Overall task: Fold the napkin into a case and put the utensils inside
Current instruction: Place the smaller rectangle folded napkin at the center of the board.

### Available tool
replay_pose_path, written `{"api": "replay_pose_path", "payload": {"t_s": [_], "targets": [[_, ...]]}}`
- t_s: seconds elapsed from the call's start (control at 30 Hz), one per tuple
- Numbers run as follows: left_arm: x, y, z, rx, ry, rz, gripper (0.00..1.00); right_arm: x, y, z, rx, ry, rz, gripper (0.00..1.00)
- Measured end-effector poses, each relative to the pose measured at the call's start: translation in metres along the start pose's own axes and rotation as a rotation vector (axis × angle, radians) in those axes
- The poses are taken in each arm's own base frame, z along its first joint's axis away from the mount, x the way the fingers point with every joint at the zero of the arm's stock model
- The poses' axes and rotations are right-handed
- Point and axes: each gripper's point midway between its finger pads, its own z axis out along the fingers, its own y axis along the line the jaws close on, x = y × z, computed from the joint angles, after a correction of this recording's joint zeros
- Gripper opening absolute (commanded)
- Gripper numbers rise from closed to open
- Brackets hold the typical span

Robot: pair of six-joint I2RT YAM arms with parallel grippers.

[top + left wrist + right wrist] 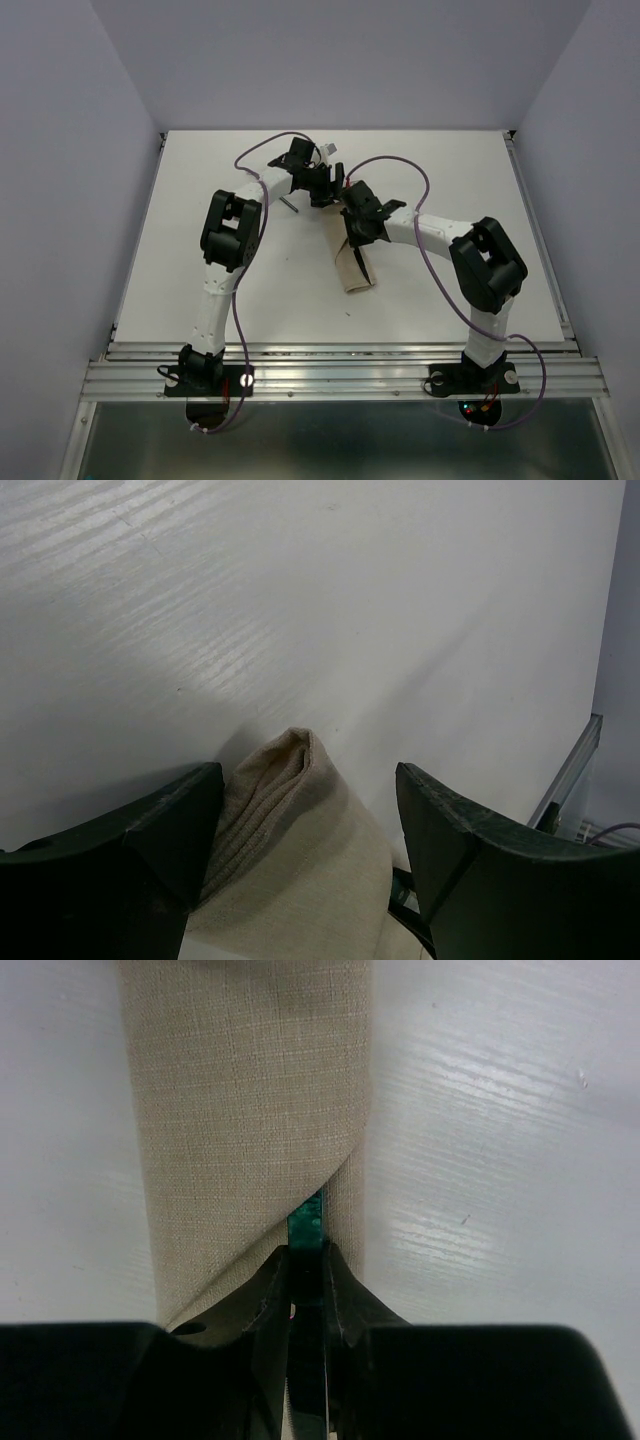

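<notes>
The napkin (352,272) lies mid-table, folded into a narrow beige case (240,1090). My right gripper (307,1252) is shut on a slim utensil (307,1222) that looks dark teal here. The utensil's tip goes under a diagonal flap of the cloth. In the top view the right gripper (358,250) sits over the case's far half. My left gripper (308,778) is partly closed, its jaws holding the napkin's bunched end (290,830) by its sides. From above, the left gripper (328,192) is at the case's far end. Another utensil (289,204) lies on the table to its left.
Purple cables (415,170) loop over both arms. The white table (200,290) ends at a metal rail (340,375) along the near edge and at a raised lip (570,770) on the side. Grey walls enclose the table.
</notes>
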Motion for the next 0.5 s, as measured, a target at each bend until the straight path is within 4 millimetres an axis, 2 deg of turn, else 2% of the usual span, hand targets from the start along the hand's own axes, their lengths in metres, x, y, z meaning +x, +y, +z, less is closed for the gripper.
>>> {"api": "replay_pose_path", "payload": {"t_s": [0.03,0.17,0.5], "targets": [[0.0,0.0,0.0,0.0,-0.001,0.001,0.8,-0.003,0.0,0.0,0.001,-0.008,0.001,0.09],[0.002,-0.001,0.0,0.001,0.0,0.002,0.8,-0.012,-0.001,0.0,0.014,-0.04,0.008,0.23],[0.004,-0.003,0.001,0.002,0.004,0.004,0.8,-0.015,0.001,0.003,0.011,-0.058,0.029,0.33]]}}
